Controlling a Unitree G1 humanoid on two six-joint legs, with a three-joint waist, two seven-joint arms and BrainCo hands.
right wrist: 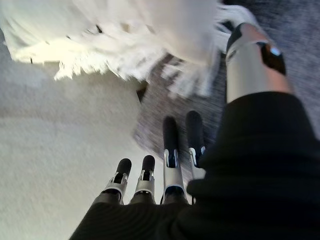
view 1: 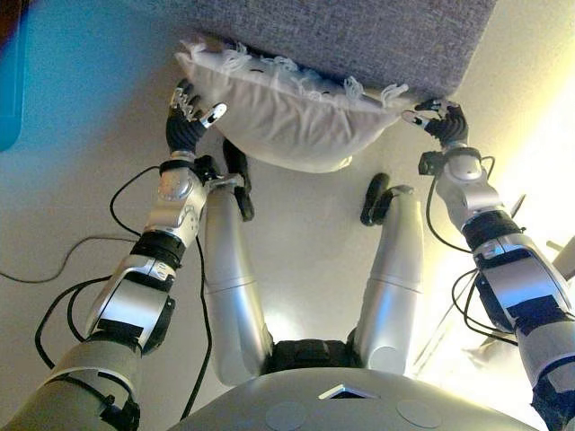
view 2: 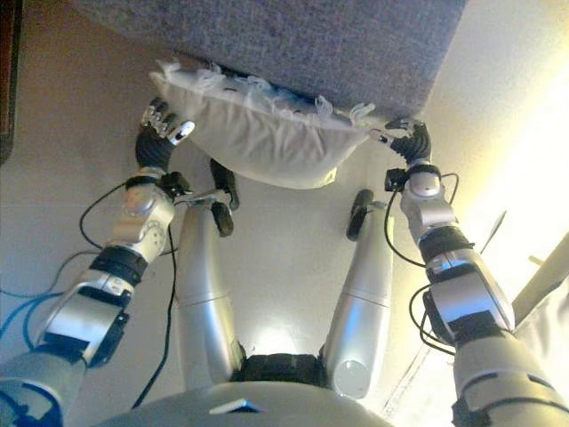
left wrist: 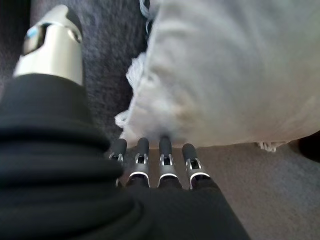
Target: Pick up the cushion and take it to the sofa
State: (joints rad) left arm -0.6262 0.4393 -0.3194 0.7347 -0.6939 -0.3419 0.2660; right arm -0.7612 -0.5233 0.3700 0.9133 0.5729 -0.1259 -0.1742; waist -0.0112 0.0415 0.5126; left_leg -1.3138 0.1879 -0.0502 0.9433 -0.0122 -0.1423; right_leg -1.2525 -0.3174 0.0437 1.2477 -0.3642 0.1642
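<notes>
A white cushion [view 1: 287, 117] with a fringed edge lies along the front edge of the grey sofa [view 1: 359, 36], bulging out over the floor. My left hand [view 1: 187, 121] is at its left end, open, with straight fingers [left wrist: 165, 160] touching the cushion's [left wrist: 225, 75] lower edge and the thumb apart over the sofa fabric. My right hand [view 1: 442, 119] is at its right end, open. Its fingers [right wrist: 170, 150] are straight and a little short of the cushion's fringe [right wrist: 125, 35], and its thumb is next to the fringe.
Pale beige carpet [view 1: 305, 224] lies below the sofa. A blue object [view 1: 9, 81] stands at the far left. Pale furniture [view 2: 551, 294] shows at the lower right edge.
</notes>
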